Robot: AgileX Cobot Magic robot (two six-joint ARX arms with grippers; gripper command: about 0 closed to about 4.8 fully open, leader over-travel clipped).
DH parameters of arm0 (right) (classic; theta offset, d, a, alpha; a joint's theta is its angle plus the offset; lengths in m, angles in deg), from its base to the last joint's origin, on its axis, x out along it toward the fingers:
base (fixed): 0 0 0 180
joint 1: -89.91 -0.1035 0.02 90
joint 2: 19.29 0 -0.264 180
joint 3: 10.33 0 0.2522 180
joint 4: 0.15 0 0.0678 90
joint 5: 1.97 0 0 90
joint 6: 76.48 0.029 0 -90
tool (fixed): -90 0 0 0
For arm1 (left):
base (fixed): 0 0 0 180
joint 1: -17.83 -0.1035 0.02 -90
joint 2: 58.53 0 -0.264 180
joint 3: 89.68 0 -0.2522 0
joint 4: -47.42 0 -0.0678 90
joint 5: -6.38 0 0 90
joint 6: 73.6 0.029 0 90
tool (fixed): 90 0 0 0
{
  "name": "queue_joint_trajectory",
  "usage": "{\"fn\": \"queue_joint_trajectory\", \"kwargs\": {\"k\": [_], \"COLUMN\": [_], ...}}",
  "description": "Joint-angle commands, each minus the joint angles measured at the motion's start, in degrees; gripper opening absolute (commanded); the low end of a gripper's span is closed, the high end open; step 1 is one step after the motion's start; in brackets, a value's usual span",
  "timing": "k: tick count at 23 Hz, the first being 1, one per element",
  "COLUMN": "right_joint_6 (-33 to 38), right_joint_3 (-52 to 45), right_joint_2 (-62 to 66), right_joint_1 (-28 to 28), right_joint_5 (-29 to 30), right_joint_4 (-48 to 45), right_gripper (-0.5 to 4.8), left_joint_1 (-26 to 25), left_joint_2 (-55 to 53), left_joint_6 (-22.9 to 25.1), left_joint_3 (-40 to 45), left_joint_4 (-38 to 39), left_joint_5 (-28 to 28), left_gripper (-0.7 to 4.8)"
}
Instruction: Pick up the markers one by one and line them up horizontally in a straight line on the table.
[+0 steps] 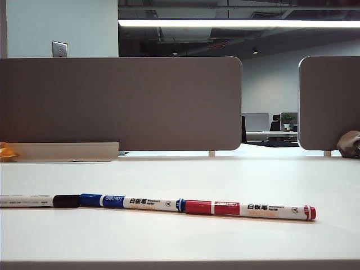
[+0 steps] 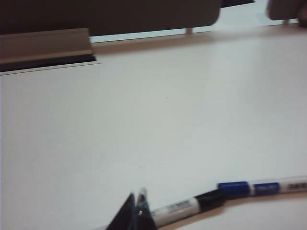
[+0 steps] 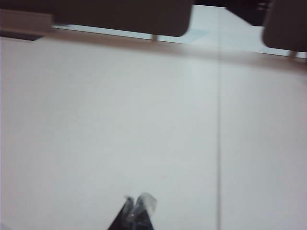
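Observation:
Three markers lie end to end in a row near the front of the white table (image 1: 225, 174). The black-capped marker (image 1: 39, 201) is leftmost, the blue marker (image 1: 132, 202) sits in the middle, and the red marker (image 1: 250, 210) is rightmost. Neither arm shows in the exterior view. In the left wrist view my left gripper (image 2: 136, 199) is shut and empty, its tips in front of the black-capped marker (image 2: 184, 208), whose cap meets the blue marker (image 2: 261, 188). My right gripper (image 3: 136, 203) is shut and empty over bare table; no marker shows in its view.
Grey-brown divider panels (image 1: 121, 104) stand along the back edge, with a second panel (image 1: 329, 101) at the right. A low beige rail (image 1: 64, 152) runs at the back left beside a yellow object (image 1: 7, 152). A brownish object (image 1: 349, 144) rests at the far right.

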Motion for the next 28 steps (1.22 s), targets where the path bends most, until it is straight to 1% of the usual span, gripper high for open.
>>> {"fn": "queue_joint_trajectory", "kwargs": {"k": [1,4,6,9,14,28], "right_joint_6": [0.24,0.24,0.24,0.24,0.24,0.24], "right_joint_3": [-0.33,-0.33,-0.35,-0.35,-0.35,-0.35], "right_joint_2": [0.09,0.09,0.09,0.09,0.09,0.09], "right_joint_1": [5.79,11.13,13.57,16.15,17.18,17.11], "right_joint_5": [0.02,0.0,-0.2,-0.15,-0.13,-0.15], "right_joint_4": [-0.83,-0.83,-0.83,-0.79,-0.76,-0.74], "right_gripper": [-0.01,-0.01,-0.01,-0.01,-0.01,-0.01], "left_joint_1": [-3.06,-6.45,-7.96,-8.57,-8.63,-8.63], "left_joint_2": [0.57,2.93,2.67,2.67,2.64,2.67], "left_joint_6": [0.02,0.04,0.02,0.04,0.02,0.02], "left_joint_3": [-0.15,-0.15,-0.15,-0.15,-0.15,-0.15], "left_joint_4": [-0.52,0.04,-0.09,0.37,0.37,0.37], "left_joint_5": [-0.11,-0.28,-0.31,-0.87,-0.52,-0.52], "left_gripper": [-0.06,-0.06,-0.06,-0.05,-0.06,-0.06]}}
